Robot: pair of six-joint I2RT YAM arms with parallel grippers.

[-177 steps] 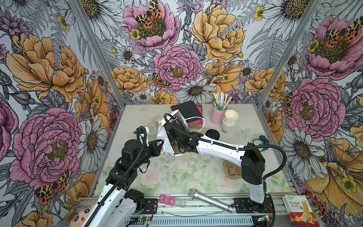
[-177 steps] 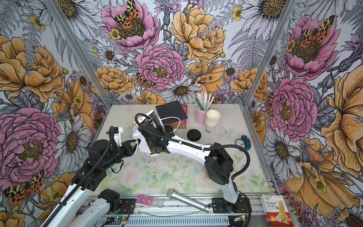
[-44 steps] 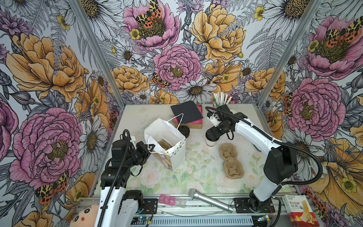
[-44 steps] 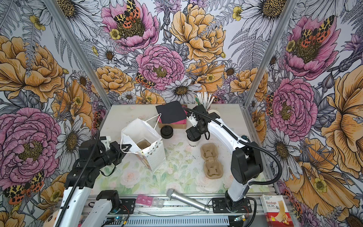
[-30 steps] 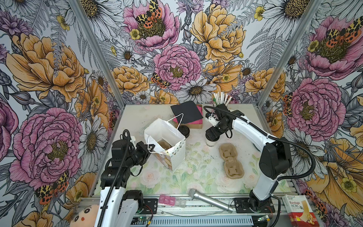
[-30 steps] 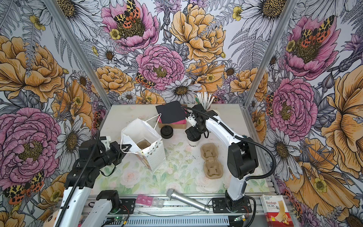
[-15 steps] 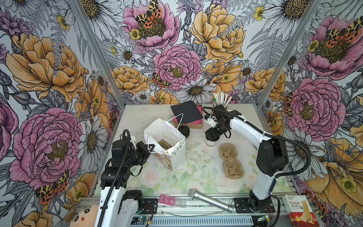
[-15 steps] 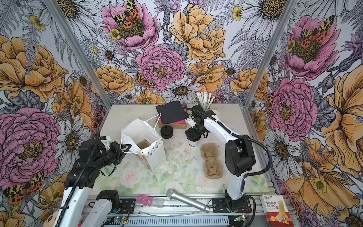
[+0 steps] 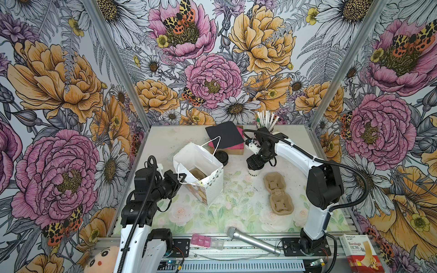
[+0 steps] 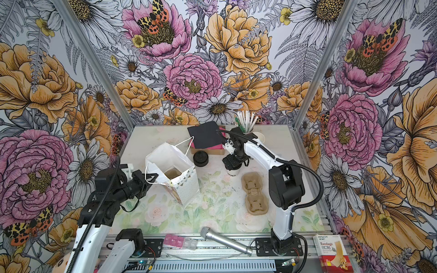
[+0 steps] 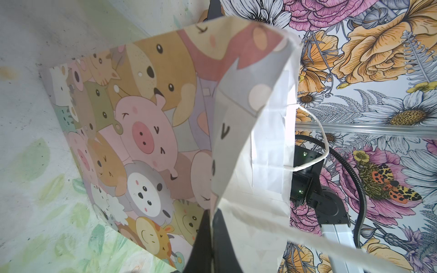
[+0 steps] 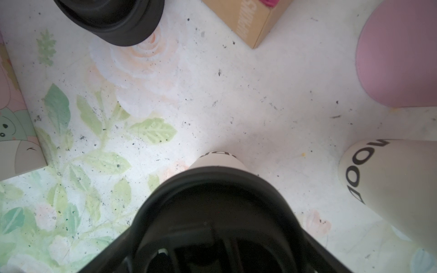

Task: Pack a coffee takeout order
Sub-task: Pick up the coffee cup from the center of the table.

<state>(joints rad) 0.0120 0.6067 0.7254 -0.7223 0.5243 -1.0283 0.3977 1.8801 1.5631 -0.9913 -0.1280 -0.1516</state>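
Pinching the paper bag (image 9: 212, 186) by its rim at left, left gripper (image 9: 181, 176) is clenched. Black napkin (image 9: 224, 135) lies far-centre on pink napkins (image 9: 240, 144). Right gripper (image 9: 254, 163) straddles the black lid (image 12: 212, 196) atop the white cup (image 9: 252, 173); I cannot tell if it is grasped.

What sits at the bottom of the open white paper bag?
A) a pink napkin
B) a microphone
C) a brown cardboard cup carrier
C: looking down through the mouth of the paper bag in both top views, a brown cup carrier lies on its floor.
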